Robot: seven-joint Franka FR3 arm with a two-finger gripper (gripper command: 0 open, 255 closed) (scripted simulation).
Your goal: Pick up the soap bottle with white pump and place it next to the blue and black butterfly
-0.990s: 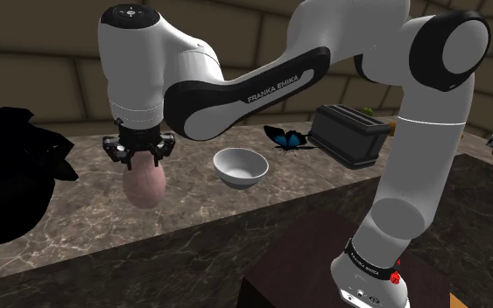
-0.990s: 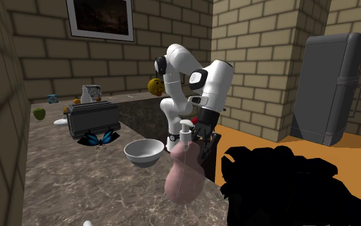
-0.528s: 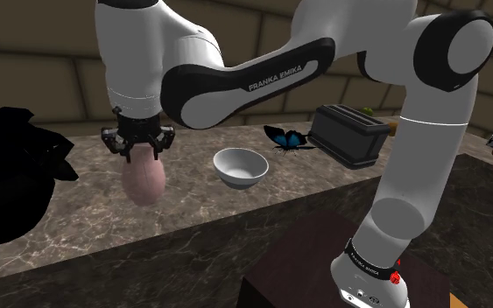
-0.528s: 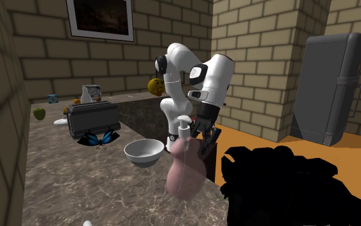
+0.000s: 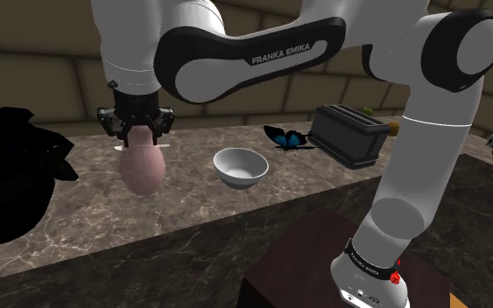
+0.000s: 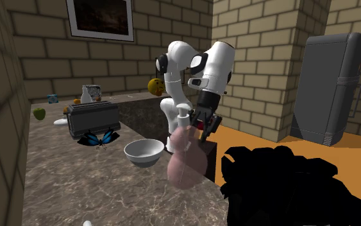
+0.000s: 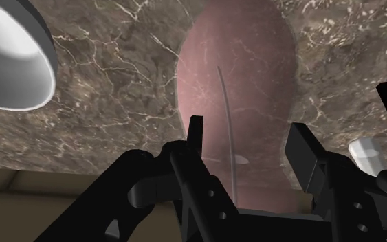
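— What's changed?
— The bottle (image 5: 144, 168) has gone up with the arm. A second ago it hung lower over the bench (image 5: 192, 210); now it sits higher in both outside views.
— How does it hang?
— Upright. Its long axis is vertical, with the fat pink base down and the white pump (image 6: 183, 115) on top. In the second exterior view the bottle (image 6: 186, 160) looks clear of the bench (image 6: 76, 183).
— And the hand?
— The hand (image 5: 136, 140) reaches in at a slant from the robot's side and pinches the bottle's neck just under the pump. From the wrist, the fingers (image 7: 196, 134) press on either side of the neck, and the pink body (image 7: 240, 89) runs away from them toward the marble.
— What's nearby?
— A white bowl (image 5: 240, 166) stands near the bottle, on the shoulder view's right. The butterfly (image 5: 286, 138) lies beyond the bowl, well apart from the bottle and just beside the toaster (image 5: 349, 134). On the bottle's other side is a black shape (image 5: 8, 184) I can't identify.
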